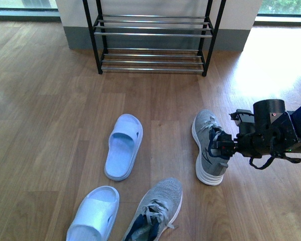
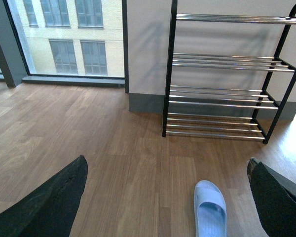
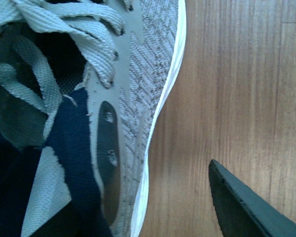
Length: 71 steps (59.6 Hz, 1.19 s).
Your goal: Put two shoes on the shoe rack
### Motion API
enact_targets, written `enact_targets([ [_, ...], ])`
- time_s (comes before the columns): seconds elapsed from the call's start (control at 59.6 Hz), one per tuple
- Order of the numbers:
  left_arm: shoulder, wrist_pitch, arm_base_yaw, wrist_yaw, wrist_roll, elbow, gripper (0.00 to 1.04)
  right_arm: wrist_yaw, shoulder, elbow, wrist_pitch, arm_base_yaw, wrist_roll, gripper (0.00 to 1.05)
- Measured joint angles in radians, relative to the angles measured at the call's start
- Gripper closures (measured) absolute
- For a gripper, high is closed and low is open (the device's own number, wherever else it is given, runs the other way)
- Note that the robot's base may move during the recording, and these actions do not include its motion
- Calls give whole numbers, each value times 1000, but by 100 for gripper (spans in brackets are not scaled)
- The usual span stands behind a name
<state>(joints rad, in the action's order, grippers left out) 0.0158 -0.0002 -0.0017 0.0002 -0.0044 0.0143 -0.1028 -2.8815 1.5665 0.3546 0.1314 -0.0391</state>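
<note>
Grey mesh sneakers with thick white soles (image 1: 158, 208) lie on the wood floor (image 1: 50, 100), well apart from the black-framed chrome-bar shoe rack (image 1: 153, 34); your right gripper (image 1: 221, 145) sits unclenched at the right-hand sneaker (image 1: 205, 131) collar, so the grasp seems in hand: close, then lift.

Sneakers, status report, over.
Left tool open, empty. Right tool open at far sneaker opening. Near sneaker on floor; rack holds neither. Blue slide beside near sneaker.
</note>
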Motion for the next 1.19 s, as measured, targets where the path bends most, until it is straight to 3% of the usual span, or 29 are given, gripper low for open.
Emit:
enact_targets([
  [0.067, 0, 0, 0, 0, 0, 0, 9, -14, 17, -33, 24, -5, -18, 86],
  [0.201, 0, 0, 0, 0, 0, 0, 9, -13, 49, -95, 64, -9, -36, 104],
  [0.504, 0, 0, 0, 0, 0, 0, 9, 29, 284, -396, 242, -2, -113, 103],
  [0.755, 0, 0, 0, 0, 0, 0, 9, 28, 722, -763, 319, 44, -152, 103],
  [0.94, 0, 0, 0, 0, 0, 0, 9, 11, 1177, -1029, 211, 119, -161, 103],
  [1.192, 0, 0, 0, 0, 0, 0, 9, -46, 1680, -1179, 9, 172, -164, 103],
])
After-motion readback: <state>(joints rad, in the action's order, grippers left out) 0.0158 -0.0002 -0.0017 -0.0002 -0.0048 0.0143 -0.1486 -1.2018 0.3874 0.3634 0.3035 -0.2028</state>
